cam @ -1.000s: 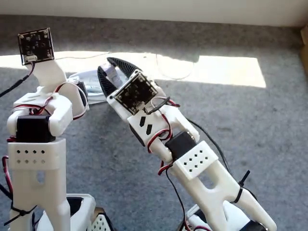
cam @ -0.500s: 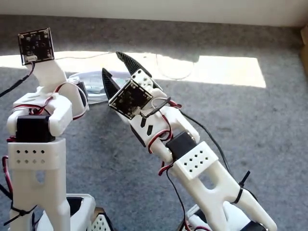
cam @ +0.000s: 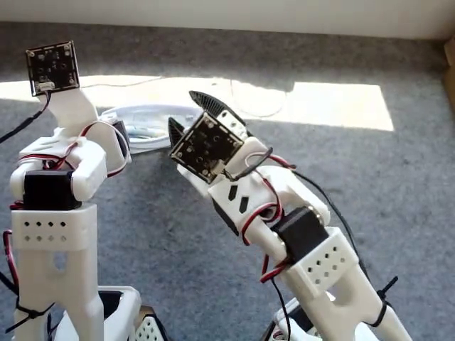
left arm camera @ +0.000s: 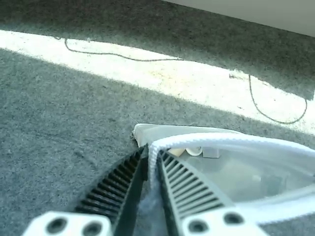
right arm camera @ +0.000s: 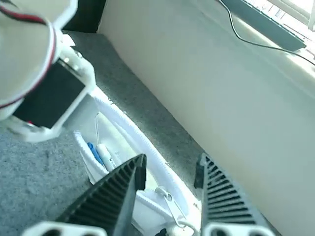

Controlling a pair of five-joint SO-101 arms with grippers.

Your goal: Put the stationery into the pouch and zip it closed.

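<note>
seems the zipping step; left gripper pinches the pouch rim; right gripper spread over the zipper pull; next, likely close on it and drag.

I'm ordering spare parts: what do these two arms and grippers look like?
The left arm and right arm are white plastic with black motor blocks, red and black wires and grids of small holes. Each wrist carries a square black circuit board. The fingers are black, ribbed and pointed.
</note>
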